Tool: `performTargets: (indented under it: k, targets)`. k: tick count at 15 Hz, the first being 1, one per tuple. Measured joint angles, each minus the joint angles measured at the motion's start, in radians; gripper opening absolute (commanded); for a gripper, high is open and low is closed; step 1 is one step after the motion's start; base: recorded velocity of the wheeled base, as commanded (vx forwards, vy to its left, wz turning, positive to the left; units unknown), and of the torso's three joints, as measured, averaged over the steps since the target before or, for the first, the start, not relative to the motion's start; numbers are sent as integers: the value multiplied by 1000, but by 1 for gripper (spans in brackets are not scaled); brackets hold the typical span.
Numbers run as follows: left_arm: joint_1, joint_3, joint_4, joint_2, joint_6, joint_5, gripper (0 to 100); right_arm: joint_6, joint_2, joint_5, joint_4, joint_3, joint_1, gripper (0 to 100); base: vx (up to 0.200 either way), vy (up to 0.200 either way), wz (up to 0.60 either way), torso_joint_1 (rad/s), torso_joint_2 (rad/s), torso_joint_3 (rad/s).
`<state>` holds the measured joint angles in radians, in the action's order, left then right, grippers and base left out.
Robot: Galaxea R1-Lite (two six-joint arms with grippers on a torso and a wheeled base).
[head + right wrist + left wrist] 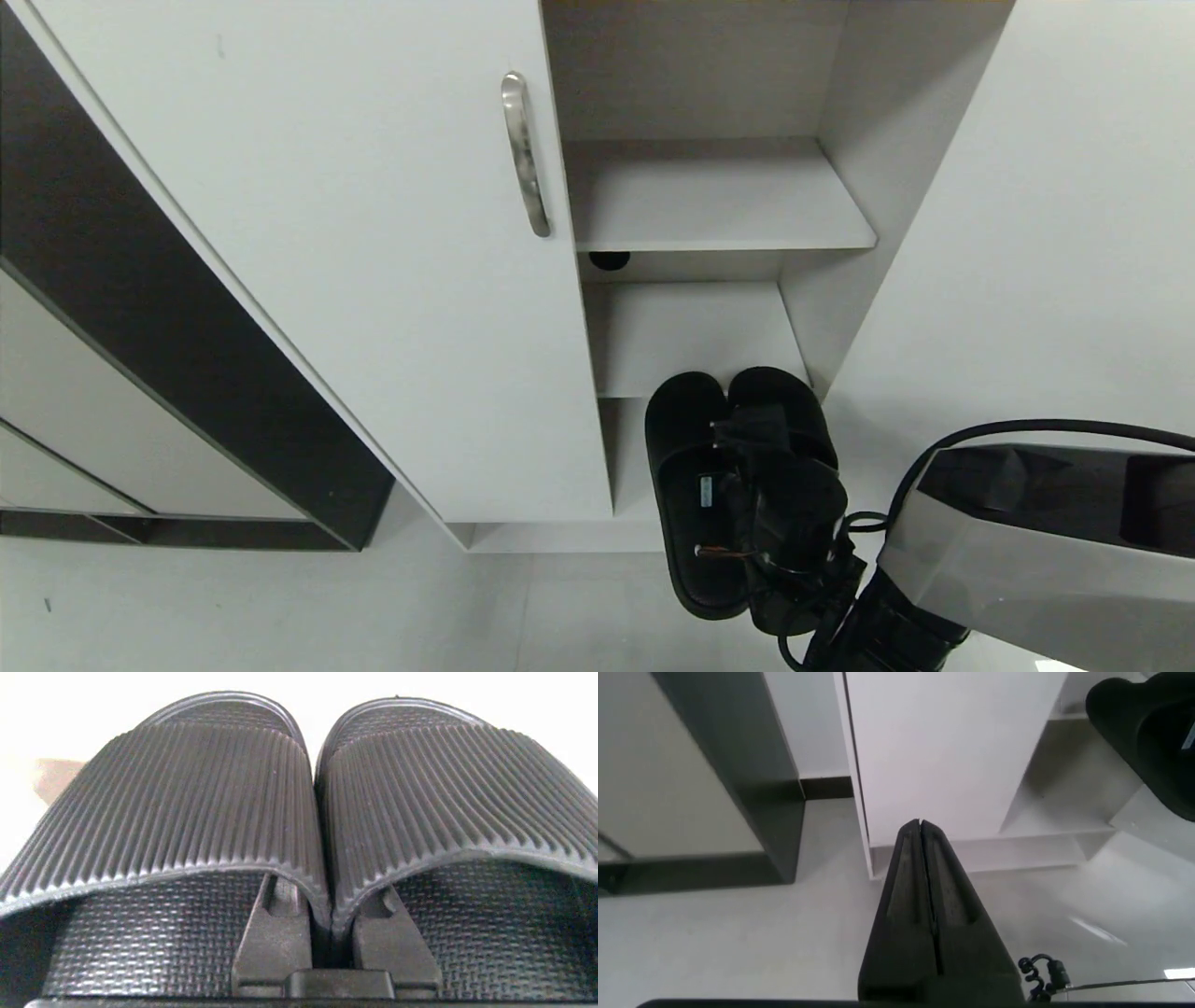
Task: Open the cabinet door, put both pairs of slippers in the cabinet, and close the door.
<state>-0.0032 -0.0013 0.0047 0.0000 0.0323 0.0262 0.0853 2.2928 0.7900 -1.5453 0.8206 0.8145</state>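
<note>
A pair of black slippers (719, 467) hangs in the air in front of the open right half of the white cabinet (691, 196), toes toward the lower shelf (695, 336). My right gripper (747, 448) is shut on the two inner edges of the straps, pinching the pair together. Up close, the ribbed straps (224, 793) press side by side and the fingers (271, 933) reach under them. My left gripper (920, 831) is shut with nothing in it, well above the floor before the cabinet. The left cabinet door (373, 233) with its metal handle (525, 154) is closed.
Two bare shelves show inside the open compartment, an upper shelf (719, 201) and the lower one. The opened right door (1055, 215) stands at the right. A dark panel (140, 299) runs along the left of the cabinet. Pale floor (280, 607) lies below.
</note>
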Motion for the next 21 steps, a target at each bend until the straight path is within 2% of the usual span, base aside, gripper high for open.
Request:
performTargets:
  k: [5, 11, 13, 16, 21]
  targets:
    - [0, 0, 0, 0, 0, 0, 0, -7, -1, -9, -4, 30, 3, 0, 200, 0, 0, 3, 2, 2]
    - [0, 0, 0, 0, 0, 0, 0, -20, 34, -40, 12, 106, -22, 0, 0, 0, 0, 0, 0, 0]
    - [0, 0, 0, 0, 0, 0, 0, -62, 50, -39, 58, 141, -38, 0, 0, 0, 0, 0, 0, 0]
    - [0, 0, 0, 0, 0, 0, 0, -136, 61, -61, 201, 233, -58, 0, 0, 0, 0, 0, 0, 0]
    - [0, 0, 0, 0, -1, 0, 0, -150, 92, -78, 329, 406, -98, 0, 0, 0, 0, 0, 0, 0]
